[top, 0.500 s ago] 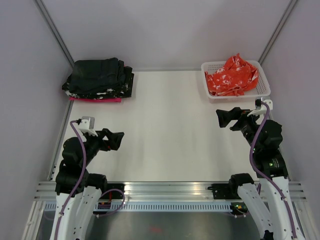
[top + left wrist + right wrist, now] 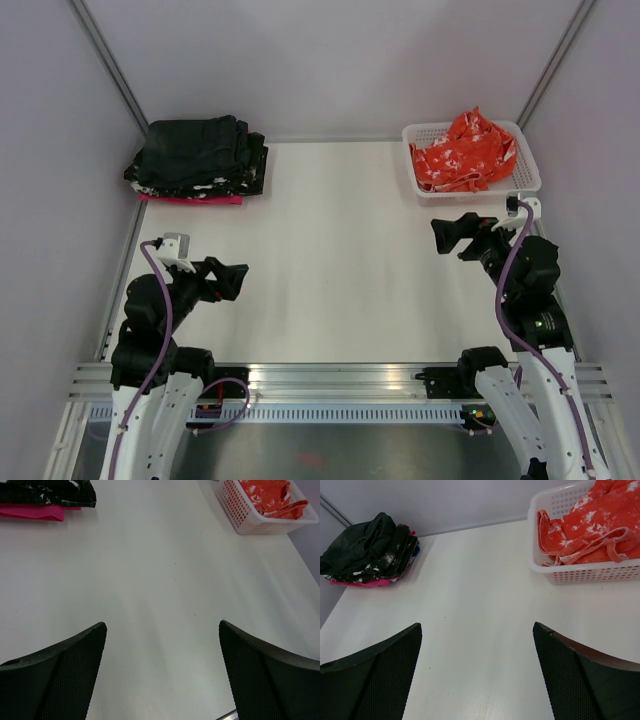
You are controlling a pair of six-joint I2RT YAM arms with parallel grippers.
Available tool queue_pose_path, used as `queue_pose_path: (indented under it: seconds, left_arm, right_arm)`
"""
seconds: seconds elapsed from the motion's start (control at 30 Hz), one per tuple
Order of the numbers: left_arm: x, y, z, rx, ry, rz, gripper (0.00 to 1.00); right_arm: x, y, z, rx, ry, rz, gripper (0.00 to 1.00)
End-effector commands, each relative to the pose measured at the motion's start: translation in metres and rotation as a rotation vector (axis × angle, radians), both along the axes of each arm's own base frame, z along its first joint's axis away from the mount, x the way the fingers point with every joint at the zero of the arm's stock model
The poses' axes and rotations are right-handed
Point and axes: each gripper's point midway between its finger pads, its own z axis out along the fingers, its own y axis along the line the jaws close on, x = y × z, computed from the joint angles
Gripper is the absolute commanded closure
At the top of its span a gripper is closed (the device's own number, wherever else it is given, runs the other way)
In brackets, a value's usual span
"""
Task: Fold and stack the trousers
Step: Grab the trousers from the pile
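Biggest thing here is the white bench (image 2: 330,250), with the two arms sitting at its near edge, one on each side. The left pincer (image 2: 234,280) is wide open, about as far as the jaws spread, and it's holding nothing. From its wrist cam you just see both black mesh-textured fingers (image 2: 65,675) framing bare bench, not touching any cloth. Same deal with the right pincer (image 2: 443,236): jaws spread wide, nothing between them, hovering over the bench just in front of the basket but not in contact with it. Back left corner has a stack of black folded garments (image 2: 198,155) with little white specks, a bit lumpy on top, sitting on a pink folded cloth (image 2: 190,199) that peeks out along the near edge of the pile. Back right corner has the white plastic basket (image 2: 526,160), the mesh-sided kind, set right up near the side wall. The trousers (image 2: 463,150) are in that basket, orange-red with white splotches, all bunched up and unfolded, heaped above the rim with one bit poking up toward the back. They fill most of the basket, and I can't see anything else in there. Both pincers are well apart from the black stack, and the left one is well apart from the basket too.
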Motion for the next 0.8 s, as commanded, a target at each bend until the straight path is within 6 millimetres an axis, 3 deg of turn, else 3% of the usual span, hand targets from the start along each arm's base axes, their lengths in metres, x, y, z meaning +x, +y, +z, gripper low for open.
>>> queue_pose_path:
  seconds: [0.0, 0.07, 0.1, 0.13, 0.17, 0.2, 0.23, 0.27, 0.3, 0.4, 0.43, 0.47, 0.5, 0.57, 0.6, 0.77]
  left_arm:
    - [0.004, 0.000, 0.006, -0.005, -0.028, 0.008, 0.02]
    - [0.005, 0.000, 0.006, -0.004, -0.029, 0.008, 0.02]
    - [0.005, 0.000, 0.005, -0.004, -0.027, 0.007, 0.02]
    - [0.005, 0.000, 0.006, -0.006, -0.028, 0.006, 0.02]
    - [0.005, 0.000, 0.006, -0.005, -0.029, 0.005, 0.02]
    - [0.005, -0.001, 0.005, -0.003, -0.028, 0.001, 0.02]
    - [0.005, -0.002, 0.005, -0.005, -0.027, -0.002, 0.02]
    - [0.005, -0.001, 0.004, -0.004, -0.024, 0.000, 0.02]
    - [0.005, -0.001, 0.004, -0.003, -0.021, 0.003, 0.02]
    - [0.005, 0.000, 0.004, -0.002, -0.024, 0.007, 0.02]
    - [0.005, 0.000, 0.003, -0.002, -0.022, 0.009, 0.02]
    - [0.005, 0.001, 0.003, -0.001, -0.020, 0.012, 0.02]
    - [0.006, 0.002, 0.003, 0.000, -0.017, 0.020, 0.02]
    - [0.007, 0.003, 0.001, 0.002, -0.008, 0.024, 0.02]
    - [0.008, 0.002, 0.000, 0.005, -0.001, 0.024, 0.02]
    - [0.010, 0.002, -0.003, 0.004, 0.019, 0.028, 0.02]
  right_arm:
    - [0.005, -0.007, -0.001, -0.008, -0.008, -0.046, 0.02]
    - [0.017, -0.022, -0.001, 0.018, 0.011, -0.149, 0.02]
    - [0.035, -0.048, -0.014, -0.004, 0.074, -0.310, 0.02]
    - [0.043, -0.060, -0.023, -0.022, 0.130, -0.390, 0.02]
    - [0.055, -0.069, -0.004, -0.039, 0.128, -0.447, 0.02]
    - [0.081, -0.078, -0.027, -0.100, 0.239, -0.508, 0.02]
    - [0.092, -0.078, -0.032, -0.141, 0.288, -0.496, 0.02]
    - [0.112, -0.075, -0.006, -0.135, 0.258, -0.487, 0.02]
    - [0.136, -0.072, -0.026, -0.160, 0.324, -0.477, 0.02]
    - [0.181, -0.080, -0.020, -0.155, 0.303, -0.530, 0.02]
    - [0.194, -0.088, -0.009, -0.129, 0.270, -0.560, 0.02]
    - [0.203, -0.093, -0.013, -0.120, 0.278, -0.573, 0.02]
    - [0.217, -0.096, -0.032, -0.122, 0.321, -0.582, 0.02]
    - [0.240, -0.110, -0.050, -0.114, 0.363, -0.605, 0.02]
    - [0.245, -0.133, -0.054, -0.109, 0.378, -0.652, 0.02]
    - [0.284, -0.163, -0.083, -0.194, 0.445, -0.662, 0.02]
